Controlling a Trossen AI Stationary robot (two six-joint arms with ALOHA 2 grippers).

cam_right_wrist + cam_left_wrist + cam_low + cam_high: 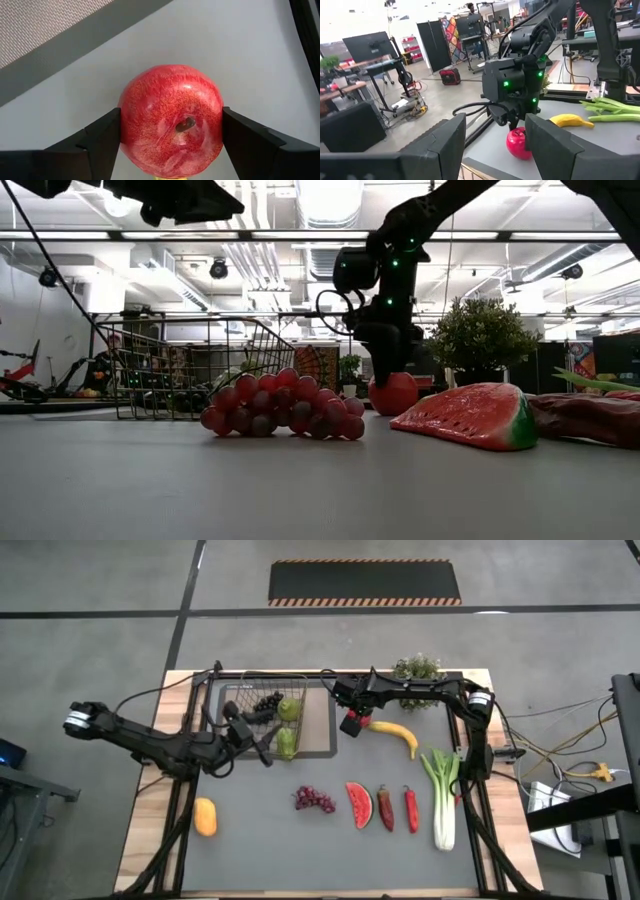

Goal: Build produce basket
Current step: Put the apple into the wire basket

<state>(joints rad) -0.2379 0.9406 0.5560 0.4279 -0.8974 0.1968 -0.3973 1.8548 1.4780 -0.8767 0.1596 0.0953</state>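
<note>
- No readable brand, label or writing on anything in view.
- Counts on the grey table (260,840): one red apple (171,119), one yellow banana (396,734), one watermelon slice (359,804), two red chilies (398,808), one leek (442,795), one orange fruit (205,816), one bunch of purple grapes (314,800).
- Basket (232,698): dark wire mesh, rectangular, thin rim, sitting on the tan mat (322,720) at the table's back left. Inside it: one dark grape bunch (266,703) and two green pears (288,726) (one near the front edge).
- Apple: glossy, round, mottled red skin, brown stem dimple facing the right wrist camera. It rests on the table just right of the mat, beside the banana.
- Right gripper (171,135): straddling the apple, one finger (100,140) on each side, pads at or just off the skin (can't tell whether it is clamped yet).
- Left gripper (495,145): above the basket area, fingers apart, nothing between them, pointed at the right arm.
- Grapes in the low view: smooth round beads in a tight cluster; watermelon is a wedge with green rind.
- Bushy potted plant (417,668) at the back edge.
</note>
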